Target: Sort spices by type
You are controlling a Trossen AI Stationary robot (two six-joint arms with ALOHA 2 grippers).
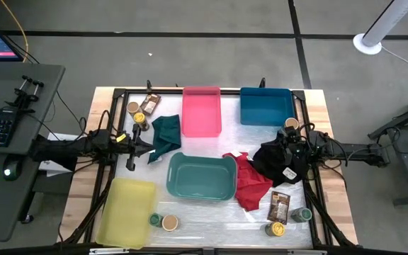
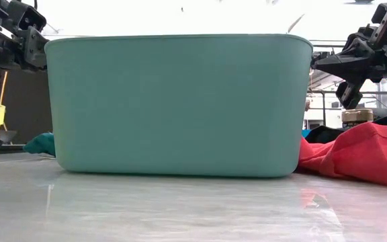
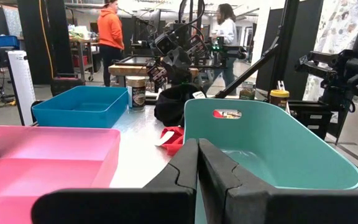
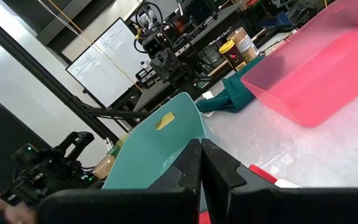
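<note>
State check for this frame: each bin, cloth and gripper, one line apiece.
Pink bin: upright, empty.
Blue bin: upright, empty.
Teal bin: upright, empty.
Yellow bin: empty.
Red cloth: crumpled.
Green cloth: crumpled.
Left gripper: shut, empty.
Right gripper: shut, empty.

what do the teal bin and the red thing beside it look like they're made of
The teal bin looks like molded plastic with a smooth, matte finish: even walls, rounded corners, a cut-out handle. The red cloth looks like soft woven fabric, since it lies crumpled in folds; the exact fibre cannot be told.
</note>
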